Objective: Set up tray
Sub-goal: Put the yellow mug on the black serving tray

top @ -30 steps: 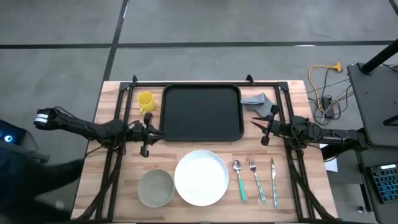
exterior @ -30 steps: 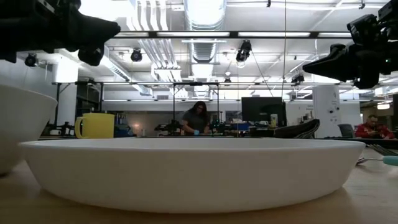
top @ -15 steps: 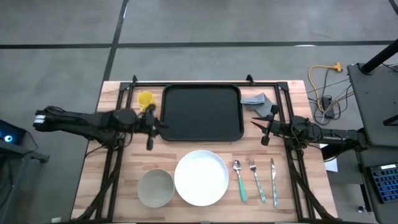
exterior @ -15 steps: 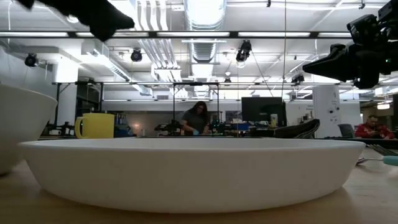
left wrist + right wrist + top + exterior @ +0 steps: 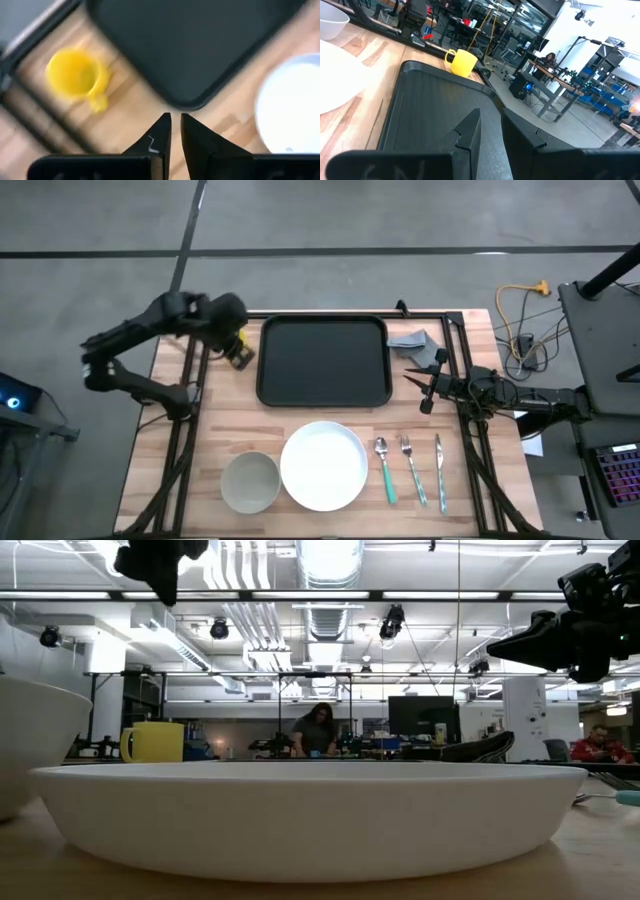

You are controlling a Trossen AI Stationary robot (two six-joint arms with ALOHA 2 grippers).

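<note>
Left claw (image 5: pixel 175 122) nearly shut, above tray (image 5: pixel 322 360) corner, near cup (image 5: pixel 75 75).

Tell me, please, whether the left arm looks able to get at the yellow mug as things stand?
Probably yes. The left gripper hangs above the table just beside the yellow mug, with only bare wood between them; the tray lies off to the gripper's other side.

Tray (image 5: pixel 323 361) was a large flat black rectangle, rounded corners, low raised rim. It lay flat on the wooden table, at the far middle, long side running left-right. Nothing sat on it. Left wrist view caught 1 rounded corner (image 5: pixel 192 47) over the wood; right wrist view showed its dark surface and rim (image 5: pixel 427 107) running away from the camera.
</note>
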